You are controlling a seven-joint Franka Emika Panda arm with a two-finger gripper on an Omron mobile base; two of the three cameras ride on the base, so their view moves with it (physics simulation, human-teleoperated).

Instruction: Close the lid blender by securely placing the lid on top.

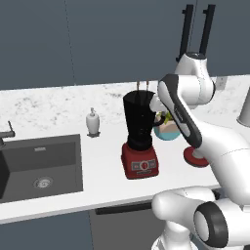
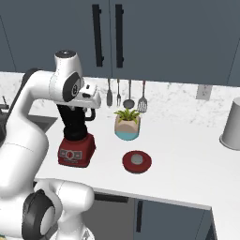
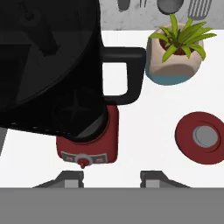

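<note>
Two fingertips of the hand (image 3: 111, 178) stood apart with nothing between them, high above the tabletop (image 2: 187, 159) and looking down past the open top of the blender (image 3: 65, 78). The blender stood upright on its red base, its black jar uncovered and its side handle pointing toward the potted plant (image 2: 127, 124). The lid (image 2: 136, 161) lay flat on the tabletop, knob up, well apart from the blender on the plant's side and nearer the front edge than the pot. In the left base view the arm hid part of the lid (image 1: 195, 157). A soap dispenser (image 1: 93, 122) stood between the blender (image 1: 139, 141) and the sink (image 1: 39, 166). Utensils (image 2: 125, 96) hung on the wall behind the plant.
</note>
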